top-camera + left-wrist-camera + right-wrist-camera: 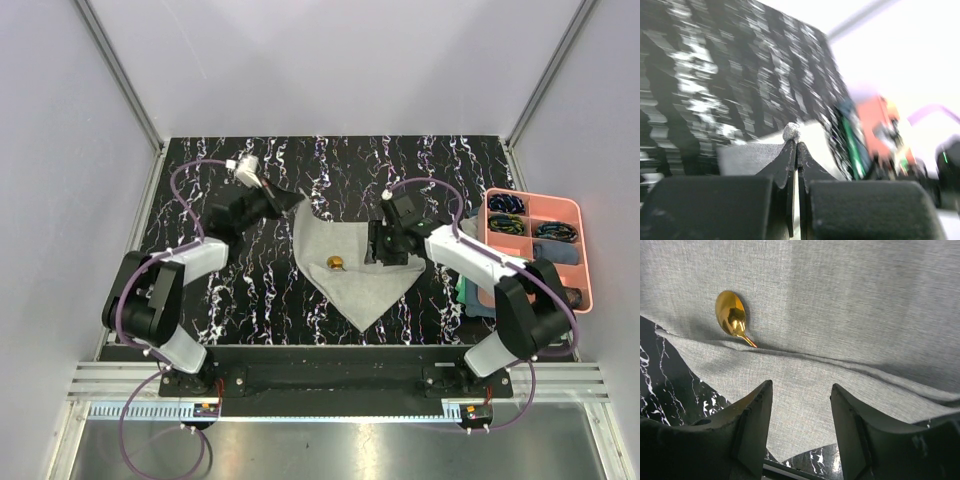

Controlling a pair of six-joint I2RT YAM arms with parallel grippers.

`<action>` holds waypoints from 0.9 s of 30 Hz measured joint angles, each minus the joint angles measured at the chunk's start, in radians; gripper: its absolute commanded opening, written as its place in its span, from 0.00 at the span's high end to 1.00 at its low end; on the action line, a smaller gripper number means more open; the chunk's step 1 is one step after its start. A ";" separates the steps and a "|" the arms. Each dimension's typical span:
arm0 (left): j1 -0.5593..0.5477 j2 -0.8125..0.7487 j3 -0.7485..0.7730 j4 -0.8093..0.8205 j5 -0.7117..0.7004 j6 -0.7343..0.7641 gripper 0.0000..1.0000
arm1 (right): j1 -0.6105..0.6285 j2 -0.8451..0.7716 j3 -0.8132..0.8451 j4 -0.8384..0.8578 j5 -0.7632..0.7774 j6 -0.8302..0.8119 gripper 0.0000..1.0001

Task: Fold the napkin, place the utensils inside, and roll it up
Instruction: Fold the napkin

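Currently thin grey-green cloth napkin [350, 270] corner is being pinched by left gripper [796, 143]; right gripper [801, 386] fingers are being held spread above it

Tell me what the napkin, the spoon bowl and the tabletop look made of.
Napkin: thin woven cloth, matte grey; weave and soft creases show. Spoon bowl: likely polished gold-toned metal; mirror reflections. Tabletop: black, white veins; marble or printed look-alike, unclear.

The top view is sharp and evenly lit; the left wrist view is smeared by motion blur, the table [715, 90] beyond the left fingers [782, 167] streaked, the wall [920, 50] right of them blown out white; the right wrist view is crisp, the spoon [730, 312] ahead of the right fingers [757, 425] glinting, soft shadow along the fold of the napkin [850, 300].
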State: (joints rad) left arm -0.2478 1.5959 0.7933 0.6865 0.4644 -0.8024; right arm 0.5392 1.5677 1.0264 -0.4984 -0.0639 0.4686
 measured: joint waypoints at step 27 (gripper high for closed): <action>-0.585 0.069 -0.074 0.096 0.136 0.153 1.00 | -0.042 -0.153 -0.094 0.001 0.136 0.064 0.38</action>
State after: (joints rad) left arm -0.8330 1.6650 0.7193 0.7826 0.6003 -0.6491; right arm 0.4969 1.4143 0.9325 -0.4976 0.0719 0.5323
